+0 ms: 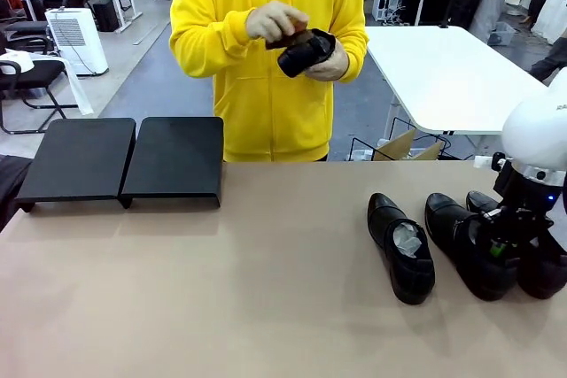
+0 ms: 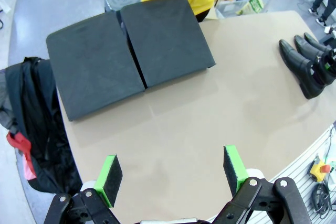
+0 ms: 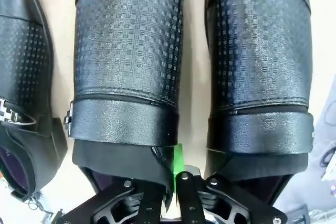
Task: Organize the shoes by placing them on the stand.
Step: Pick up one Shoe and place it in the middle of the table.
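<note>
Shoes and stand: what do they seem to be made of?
Shoes: probably leather, glossy black, with a fine embossed square grid and smooth, shiny straps. Stand: matte black, with a faintly grainy top that shows no reflections; plastic or coated board, unclear which.

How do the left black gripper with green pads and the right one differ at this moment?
The left gripper stands open, while the right gripper is shut. The left gripper holds nothing and hangs above the tan table; the right gripper pinches the side wall of the middle glossy black leather shoe. Both are black with green pads.
</note>
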Robot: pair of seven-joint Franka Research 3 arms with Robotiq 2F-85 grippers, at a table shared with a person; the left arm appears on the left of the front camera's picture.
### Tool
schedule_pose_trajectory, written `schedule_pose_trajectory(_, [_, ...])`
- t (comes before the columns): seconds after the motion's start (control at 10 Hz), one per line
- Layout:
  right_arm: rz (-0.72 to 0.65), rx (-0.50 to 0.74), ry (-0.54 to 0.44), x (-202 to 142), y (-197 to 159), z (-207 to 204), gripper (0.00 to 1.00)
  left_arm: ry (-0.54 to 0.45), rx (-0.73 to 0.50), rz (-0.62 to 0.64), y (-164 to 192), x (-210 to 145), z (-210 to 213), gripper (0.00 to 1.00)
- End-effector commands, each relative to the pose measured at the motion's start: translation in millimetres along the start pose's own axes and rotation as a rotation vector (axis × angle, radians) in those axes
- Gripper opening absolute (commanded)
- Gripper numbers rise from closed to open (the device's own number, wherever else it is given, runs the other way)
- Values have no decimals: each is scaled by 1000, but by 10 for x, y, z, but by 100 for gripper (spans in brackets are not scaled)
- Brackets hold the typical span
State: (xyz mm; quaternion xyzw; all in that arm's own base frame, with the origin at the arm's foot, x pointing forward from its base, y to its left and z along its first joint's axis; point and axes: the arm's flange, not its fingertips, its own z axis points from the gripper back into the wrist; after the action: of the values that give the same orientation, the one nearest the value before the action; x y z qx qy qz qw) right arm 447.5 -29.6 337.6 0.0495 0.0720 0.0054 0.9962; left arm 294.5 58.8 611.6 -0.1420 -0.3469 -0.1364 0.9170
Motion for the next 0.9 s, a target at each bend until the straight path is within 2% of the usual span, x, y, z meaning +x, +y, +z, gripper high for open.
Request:
schedule_pose_trajectory(0.0, [21,12,2,56,-8,-7,0,-4,-13,-11,1,-8,3,100])
schedule_pose_trajectory(0.3, [11,29,-52,-70,150,106,0,-4,-13,-11,1,-8,3,100])
schedule_pose_trajectory(0.5, [58,32,-249,-394,519,467,0,-4,-13,-11,1,-8,3,100])
schedule_pose_trajectory(0.8, [144,72,-420,-802,891,886,0,-4,-13,-11,1,-8,3,100])
